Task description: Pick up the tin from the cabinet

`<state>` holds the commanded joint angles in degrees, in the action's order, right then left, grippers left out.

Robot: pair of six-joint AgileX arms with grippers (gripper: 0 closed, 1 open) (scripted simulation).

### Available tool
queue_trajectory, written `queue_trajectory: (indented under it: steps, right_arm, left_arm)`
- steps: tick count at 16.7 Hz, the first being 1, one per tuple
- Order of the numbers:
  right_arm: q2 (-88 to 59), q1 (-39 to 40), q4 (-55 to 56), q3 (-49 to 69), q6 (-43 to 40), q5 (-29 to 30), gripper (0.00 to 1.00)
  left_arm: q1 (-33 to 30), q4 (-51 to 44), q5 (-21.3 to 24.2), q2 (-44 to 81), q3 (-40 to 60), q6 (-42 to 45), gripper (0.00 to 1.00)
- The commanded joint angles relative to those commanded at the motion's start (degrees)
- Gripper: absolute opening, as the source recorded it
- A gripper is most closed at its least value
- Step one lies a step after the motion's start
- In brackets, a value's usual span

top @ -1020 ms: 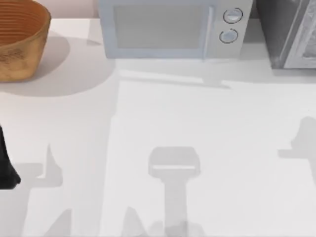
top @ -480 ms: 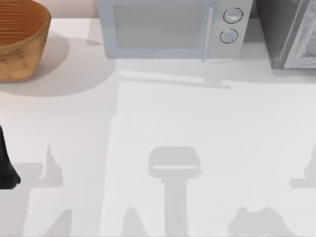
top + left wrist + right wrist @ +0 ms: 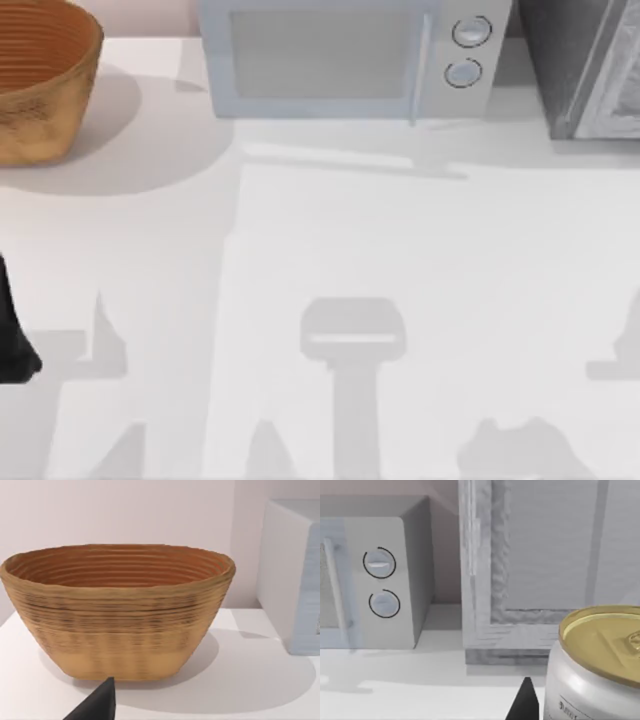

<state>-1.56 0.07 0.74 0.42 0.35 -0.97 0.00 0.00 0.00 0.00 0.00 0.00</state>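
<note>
Nothing on the table has shifted since half a second ago; only the shadows at the lower right edge differ slightly from a second back. Whether either arm's jaws are spread or closed, I cannot tell. In the right wrist view the tin (image 3: 597, 665) stands upright, gold lid up, close to a dark fingertip (image 3: 525, 702), in front of the cabinet (image 3: 545, 565). Microwave (image 3: 350, 60) and basket (image 3: 45, 85) line the far edge; the table (image 3: 400, 250) between lies open. Left arm (image 3: 12, 340) sits parked at the left edge.
</note>
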Motion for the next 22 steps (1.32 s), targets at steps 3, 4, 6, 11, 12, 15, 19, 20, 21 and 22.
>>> queue_trajectory:
  steps: [3,4,6,11,12,15,19,20,21,22]
  right_arm:
    - [-6.38,-0.51,3.97,2.39,1.04,-3.94,0.0]
    - [-9.52,-0.77,5.74,3.48,1.45,-5.53,0.0]
    - [-17.98,-1.57,9.98,6.21,2.19,-9.09,0.0]
    - [-40.56,-4.26,21.06,13.59,3.29,-18.25,0.0]
    - [-43.83,-4.78,23.12,14.96,3.44,-20.0,0.0]
    - [-53.74,-6.25,28.98,18.81,3.84,-24.97,0.0]
    - [-66.97,-8.56,36.54,23.75,4.02,-31.35,0.0]
    - [-70.13,-9.32,38.43,25.01,3.95,-32.82,0.0]
    - [-73.21,-10.17,40.32,26.28,3.81,-34.19,0.0]
    - [-76.15,-11.15,42.23,27.6,3.58,-35.45,0.0]
  left_arm:
    - [0.0,0.0,0.0,0.0,0.0,0.0,1.0]
    - [0.0,0.0,0.0,0.0,0.0,0.0,1.0]
    - [0.0,0.0,0.0,0.0,0.0,0.0,1.0]
    - [0.0,0.0,0.0,0.0,0.0,0.0,1.0]
    - [0.0,0.0,0.0,0.0,0.0,0.0,1.0]
    - [0.0,0.0,0.0,0.0,0.0,0.0,1.0]
    - [0.0,0.0,0.0,0.0,0.0,0.0,1.0]
    - [0.0,0.0,0.0,0.0,0.0,0.0,1.0]
    - [0.0,0.0,0.0,0.0,0.0,0.0,1.0]
    - [0.0,0.0,0.0,0.0,0.0,0.0,1.0]
